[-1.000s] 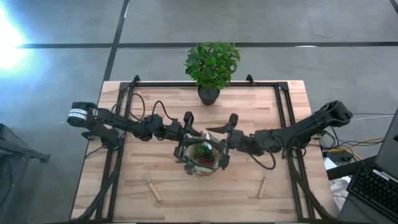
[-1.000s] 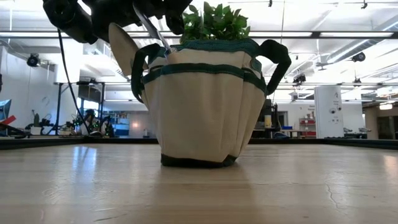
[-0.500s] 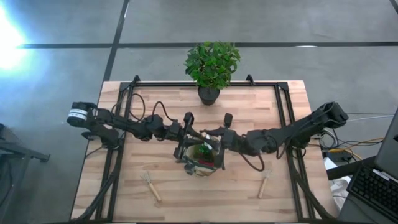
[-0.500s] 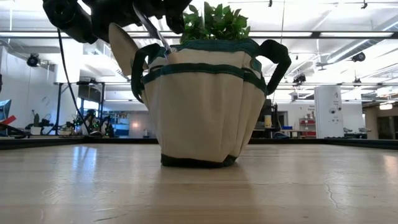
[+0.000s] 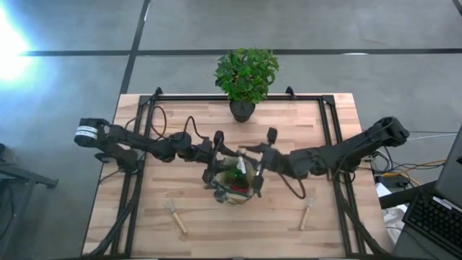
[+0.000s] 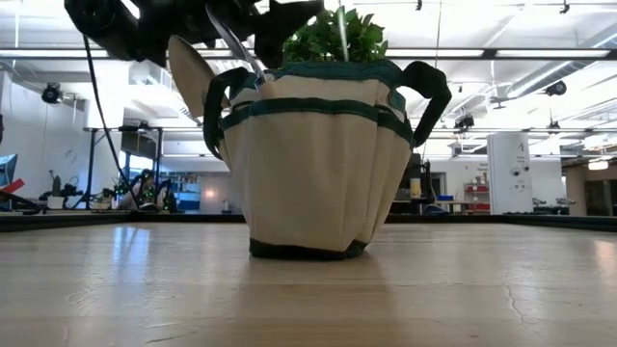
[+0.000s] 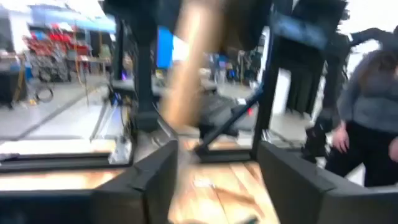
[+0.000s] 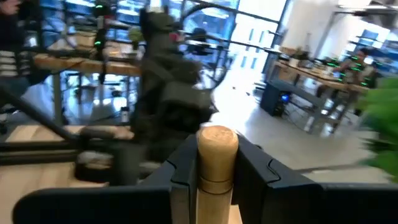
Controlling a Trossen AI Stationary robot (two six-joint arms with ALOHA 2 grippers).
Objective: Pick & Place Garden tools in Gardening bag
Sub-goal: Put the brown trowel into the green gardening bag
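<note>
We find the gardening bag at table centre, already holding some tools. The right gripper, just at its 3 o'clock rim, is clamped on a wooden tool handle. The left gripper, at the 9 o'clock rim, stands spread around the blurred handle. Two tools remain out: one at 7 o'clock, another at 4 o'clock. We judge the task roughly half done.

Overhead and table-level cameras share the gardening bag; wrist cameras face each other closely.
</note>
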